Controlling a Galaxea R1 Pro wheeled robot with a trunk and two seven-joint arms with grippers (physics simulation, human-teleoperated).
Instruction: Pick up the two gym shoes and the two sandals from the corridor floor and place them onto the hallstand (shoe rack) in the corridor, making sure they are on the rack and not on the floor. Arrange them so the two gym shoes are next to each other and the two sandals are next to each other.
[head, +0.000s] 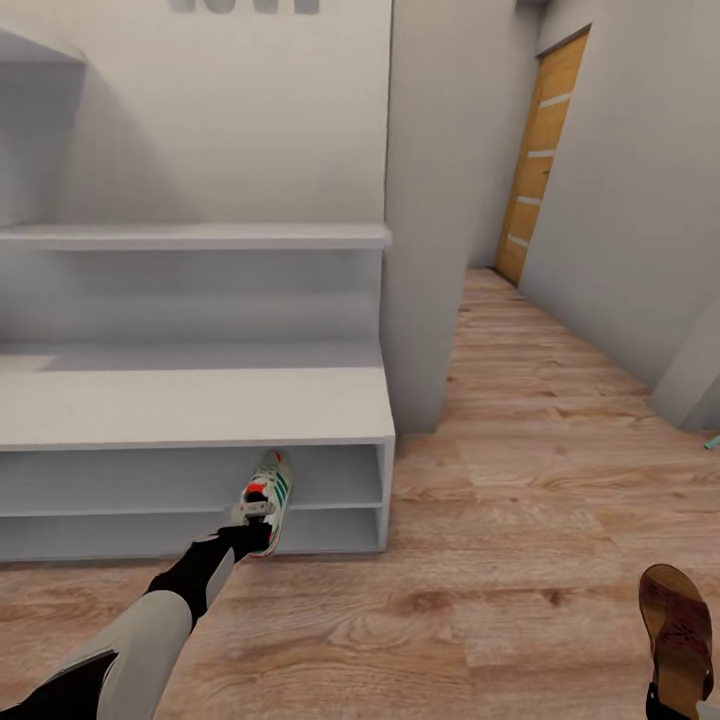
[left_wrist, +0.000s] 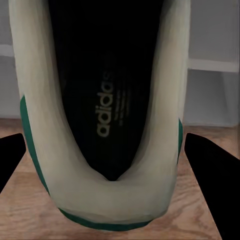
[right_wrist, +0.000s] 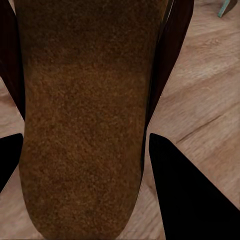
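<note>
1. The right claw grips a brown sandal by its heel end, low at the right of the head view, above the wood floor.
2. The left claw is clenched on the heel of a white sneaker, whose toe points into the rack's open shelf.
3. The white shoe rack stands against the wall.
4. An orange door is down the corridor.

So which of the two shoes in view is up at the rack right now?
The gym shoe, white with green stripes, held by the left gripper with its toe at the hallstand shelf opening. The brown sandal in the right gripper is over the corridor floor.
</note>
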